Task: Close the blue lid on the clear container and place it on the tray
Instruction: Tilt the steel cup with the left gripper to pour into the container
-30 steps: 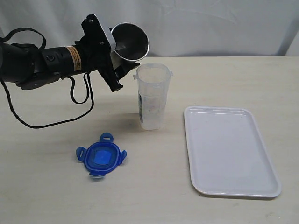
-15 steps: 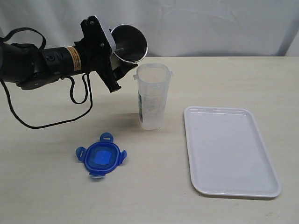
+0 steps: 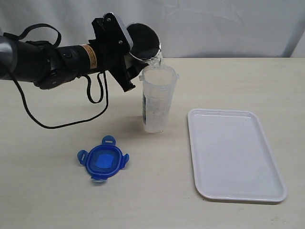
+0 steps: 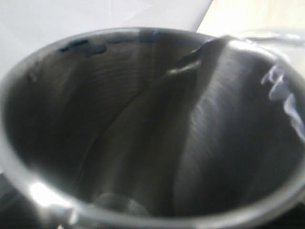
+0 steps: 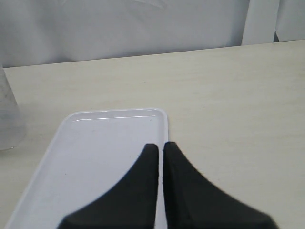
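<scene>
The clear container (image 3: 157,100) stands upright and lidless at the table's middle. My left gripper (image 3: 135,58) is shut on a steel cup (image 3: 145,41), which is tipped with its lip over the container's mouth. A thin clear stream seems to fall from the lip into the container. The cup's inside (image 4: 143,129) fills the left wrist view and hides the jaws. The blue lid (image 3: 103,163) lies flat on the table, nearer the front and to the left. The white tray (image 3: 236,155) lies to the right. My right gripper (image 5: 160,145) hovers shut and empty in front of the tray (image 5: 95,152).
The left arm's black cable (image 3: 57,125) loops over the table at the left. A white curtain (image 3: 214,24) backs the table. The container's base (image 5: 8,119) shows at the edge of the right wrist view.
The left arm has moved right with the steel cup and tipped it further, so its lip now hangs over the container's mouth. Lid, container and tray have not moved.
</scene>
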